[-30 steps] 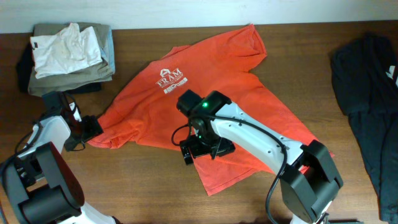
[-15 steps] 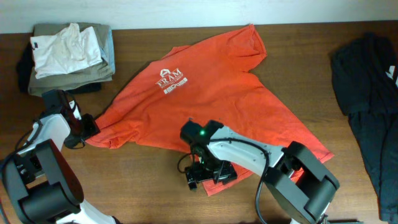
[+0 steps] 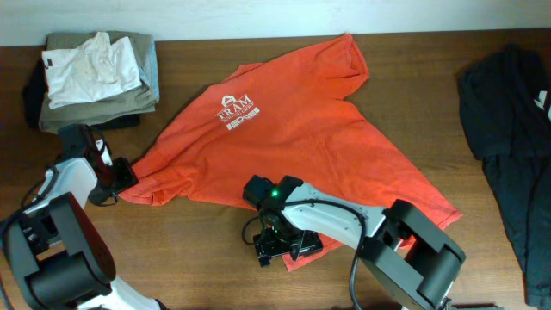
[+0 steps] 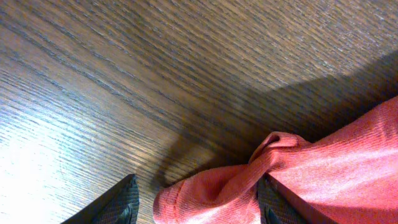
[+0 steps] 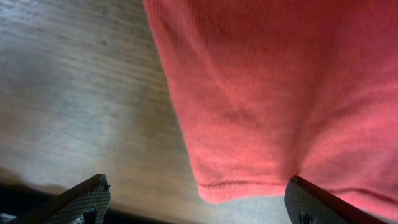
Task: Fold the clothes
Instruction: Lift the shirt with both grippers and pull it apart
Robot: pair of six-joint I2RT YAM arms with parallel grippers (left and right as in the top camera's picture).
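Note:
The red-orange T-shirt (image 3: 293,129) with white lettering lies spread, crumpled, across the middle of the table. My left gripper (image 3: 120,179) is open at the shirt's left sleeve; the bunched sleeve hem (image 4: 211,193) lies between its fingers (image 4: 196,208). My right gripper (image 3: 277,250) is open at the shirt's near corner; that hemmed corner (image 5: 249,180) lies between its wide-spread fingers (image 5: 199,202), over the table top.
A stack of khaki-grey folded garments with a white top (image 3: 90,73) sits at the back left. A dark garment (image 3: 512,129) lies at the right. The brown wooden table (image 3: 207,241) shows in front of the shirt.
My right gripper has moved toward the front, from the middle of the shirt to its near corner. The left gripper has barely moved.

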